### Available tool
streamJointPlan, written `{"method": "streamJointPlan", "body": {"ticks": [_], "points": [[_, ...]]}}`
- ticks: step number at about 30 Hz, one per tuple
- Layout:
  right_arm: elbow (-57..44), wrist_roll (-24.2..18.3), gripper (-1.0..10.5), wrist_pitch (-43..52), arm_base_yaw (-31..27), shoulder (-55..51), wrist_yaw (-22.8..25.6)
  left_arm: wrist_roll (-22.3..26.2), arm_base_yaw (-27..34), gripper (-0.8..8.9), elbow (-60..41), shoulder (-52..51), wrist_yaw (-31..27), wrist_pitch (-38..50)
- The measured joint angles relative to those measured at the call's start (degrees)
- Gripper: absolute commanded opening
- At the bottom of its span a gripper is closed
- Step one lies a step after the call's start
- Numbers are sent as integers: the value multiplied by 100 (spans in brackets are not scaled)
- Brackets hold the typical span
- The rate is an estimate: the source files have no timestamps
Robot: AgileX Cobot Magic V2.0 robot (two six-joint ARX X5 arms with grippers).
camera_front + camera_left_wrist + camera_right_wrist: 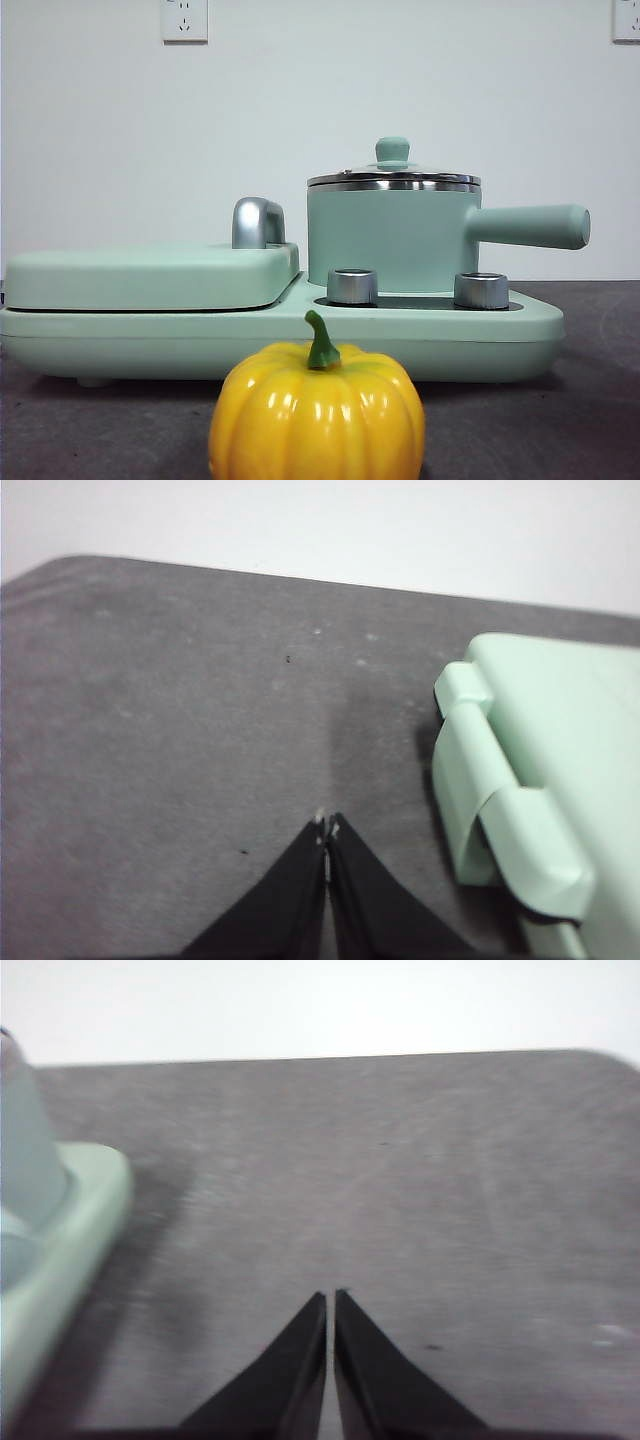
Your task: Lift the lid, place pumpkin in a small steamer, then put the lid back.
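Looking level across the surface (pixel 600 400), I see nothing started: the lid (pixel 393 170) sits on the steamer (pixel 385 240), so its contents are hidden from me, and the pumpkin (pixel 317 412) waits in front of the cooker base (pixel 480 340), apart from it. The flat cover (pixel 150 272) lies beside the steamer. On the left wrist, my left gripper (pixel 327 830) is pressed together, holding nothing, near the cooker's end. On the right wrist, my right gripper (pixel 330 1300) is pinched together too, empty. Lifting, loading and re-lidding all remain.
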Motion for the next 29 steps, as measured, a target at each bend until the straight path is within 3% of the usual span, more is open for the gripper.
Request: {"method": "streamJointPlan", "body": {"ticks": [7,14,18,21,29], "points": [[138,1110,10,17,7,4,-1054,-1237,-127,9,144,149,820,-313],[1421,1864,10,-455,111,315,-1438,-1609,-439,9,1117,833,1311,-496],[2330,1945,10,-1095,164,866,-1884,-1582,-625,9,2024,1550,1526,-737],[2997,1884,10,-1600,195,1349,-2306,-1287,-754,9,2632,2159,1698,-863],[4498,1021,11,-2817,199,2562,-3281,-380,-1137,8,4273,3755,2608,-1272]]}}
